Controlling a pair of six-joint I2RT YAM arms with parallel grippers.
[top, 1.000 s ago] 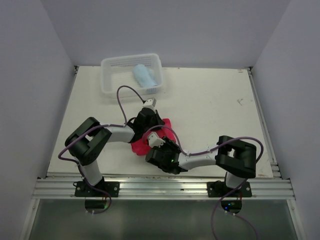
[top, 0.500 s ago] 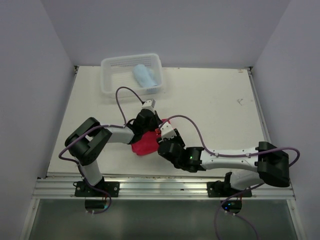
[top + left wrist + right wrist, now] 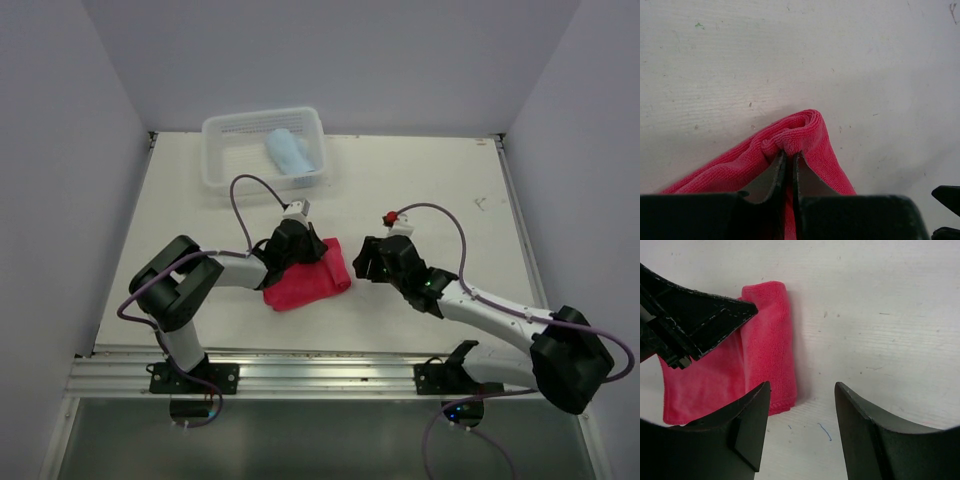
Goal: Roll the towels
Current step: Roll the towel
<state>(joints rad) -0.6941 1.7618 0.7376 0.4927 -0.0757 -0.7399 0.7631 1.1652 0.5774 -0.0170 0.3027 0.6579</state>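
Swinging off to the right since a second ago, the right gripper [image 3: 364, 262] now sits just beside the pinkish-red towel [image 3: 305, 285] rather than over it. Its fingers are spread apart with nothing between them, and they face the towel's folded right edge. That towel lies partly rolled on the white table [image 3: 430, 190], near the front and left of centre. At its far edge the left gripper [image 3: 312, 248] is pinched tight on a raised fold of the cloth. Farther back, the light blue towel [image 3: 289, 152] rests bundled inside the clear plastic basket [image 3: 222, 178] at the table's back edge, left of centre.
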